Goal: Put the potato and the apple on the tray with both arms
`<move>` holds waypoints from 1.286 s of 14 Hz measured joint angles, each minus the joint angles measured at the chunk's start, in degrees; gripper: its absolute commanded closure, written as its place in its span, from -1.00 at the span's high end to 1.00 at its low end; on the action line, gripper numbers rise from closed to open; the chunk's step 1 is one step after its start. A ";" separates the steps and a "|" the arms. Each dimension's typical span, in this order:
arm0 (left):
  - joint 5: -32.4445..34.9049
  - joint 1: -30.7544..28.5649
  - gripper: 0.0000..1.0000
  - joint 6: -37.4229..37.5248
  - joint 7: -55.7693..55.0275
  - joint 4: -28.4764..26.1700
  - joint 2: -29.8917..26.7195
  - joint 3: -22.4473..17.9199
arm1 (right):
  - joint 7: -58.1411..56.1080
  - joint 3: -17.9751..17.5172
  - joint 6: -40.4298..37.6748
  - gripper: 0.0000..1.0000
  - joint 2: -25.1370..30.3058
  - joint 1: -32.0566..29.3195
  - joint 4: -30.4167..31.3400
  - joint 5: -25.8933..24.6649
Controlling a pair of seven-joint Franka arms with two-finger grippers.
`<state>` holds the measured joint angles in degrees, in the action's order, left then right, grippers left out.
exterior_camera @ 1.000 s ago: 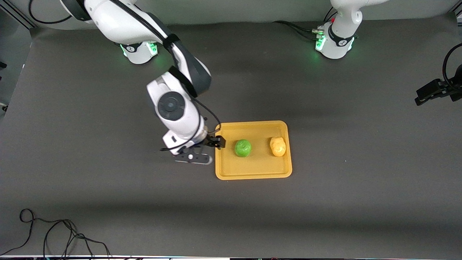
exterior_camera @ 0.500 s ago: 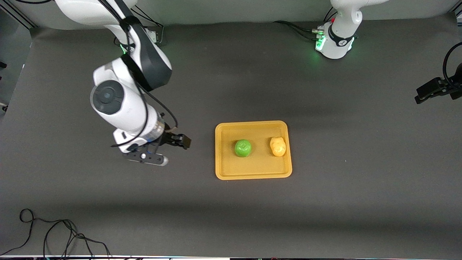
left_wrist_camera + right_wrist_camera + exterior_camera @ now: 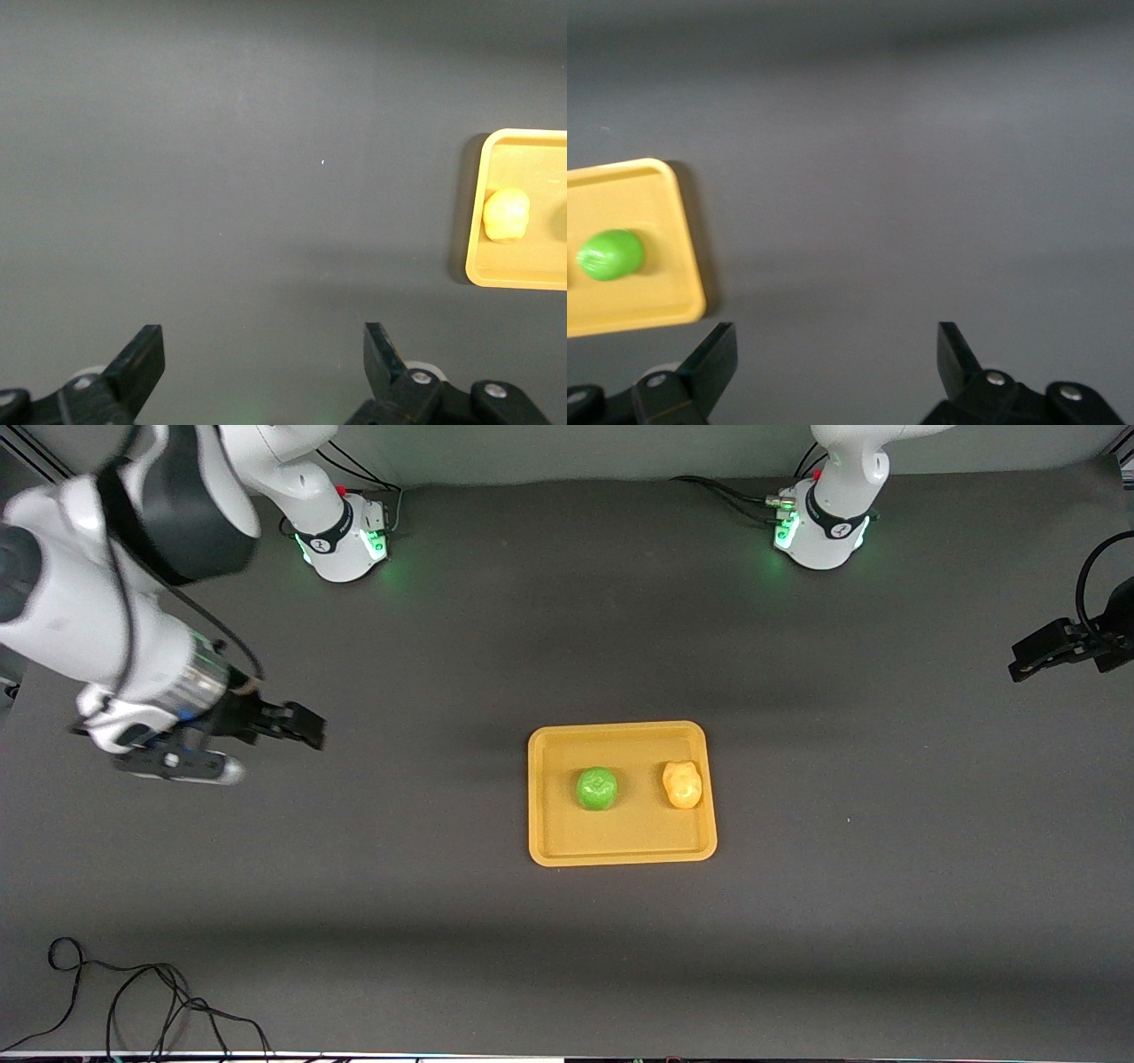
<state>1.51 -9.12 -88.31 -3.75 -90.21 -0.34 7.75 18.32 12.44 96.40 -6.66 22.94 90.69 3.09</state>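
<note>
The green apple [image 3: 597,788] and the yellow potato [image 3: 681,784] lie side by side on the orange-yellow tray [image 3: 620,840] in the middle of the table, the potato toward the left arm's end. My right gripper [image 3: 301,726] is open and empty, up over bare table toward the right arm's end, well apart from the tray. Its wrist view shows the open gripper [image 3: 837,350], the apple [image 3: 609,255] and the tray's corner [image 3: 664,212]. My left gripper [image 3: 1028,662] waits open and empty at the left arm's end. Its wrist view shows the open gripper [image 3: 264,350], the potato [image 3: 506,215] and the tray [image 3: 518,273].
The table is covered with a dark grey mat [image 3: 797,921]. A loose black cable [image 3: 133,1001] lies at the edge nearest the front camera, toward the right arm's end. The two green-lit arm bases [image 3: 341,540] stand along the edge farthest from that camera.
My right arm has swung away from the tray's edge toward its own end of the table, empty. The apple, potato and tray have stayed still. The left gripper has barely shifted.
</note>
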 measured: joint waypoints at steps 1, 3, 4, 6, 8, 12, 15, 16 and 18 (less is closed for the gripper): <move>-0.07 0.00 1.00 0.00 0.00 0.00 0.10 0.00 | -1.85 -0.29 -1.57 1.00 1.38 -1.74 0.12 -0.83; -0.22 0.02 1.00 -0.01 0.00 0.00 0.24 0.01 | -6.83 -2.21 -4.08 1.00 3.40 -6.62 0.23 -1.52; -0.27 0.03 1.00 -0.01 0.00 0.00 0.26 0.02 | -8.59 -4.01 -5.23 1.00 4.27 -9.90 0.28 -1.96; -0.30 0.05 1.00 -0.01 0.00 0.00 0.27 0.03 | -10.50 -9.48 -8.00 1.00 6.37 -17.19 0.40 -3.23; -0.32 0.05 1.00 -0.01 0.00 0.00 0.28 0.03 | -12.88 -13.46 -9.89 1.00 8.73 -21.62 0.52 -3.70; -0.34 0.07 1.00 -0.01 0.00 0.00 0.37 0.04 | -17.36 -13.11 -10.12 1.00 10.85 -22.89 1.01 -3.84; -0.34 0.09 1.00 0.00 0.00 -0.01 0.41 0.04 | -17.63 -12.97 -9.75 1.00 9.52 -23.82 0.65 -3.82; -0.35 0.09 1.00 0.01 0.00 -0.01 0.41 0.05 | -17.66 -12.96 -9.50 1.00 8.86 -24.22 0.35 -3.73; -0.36 0.10 1.00 0.03 0.00 -0.01 0.41 0.09 | -17.68 -12.96 -8.22 1.00 7.89 -24.54 -0.18 -3.19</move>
<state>1.16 -9.02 -88.28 -3.75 -90.22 0.08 7.84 0.64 -0.52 88.18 1.22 -1.60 90.51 -0.10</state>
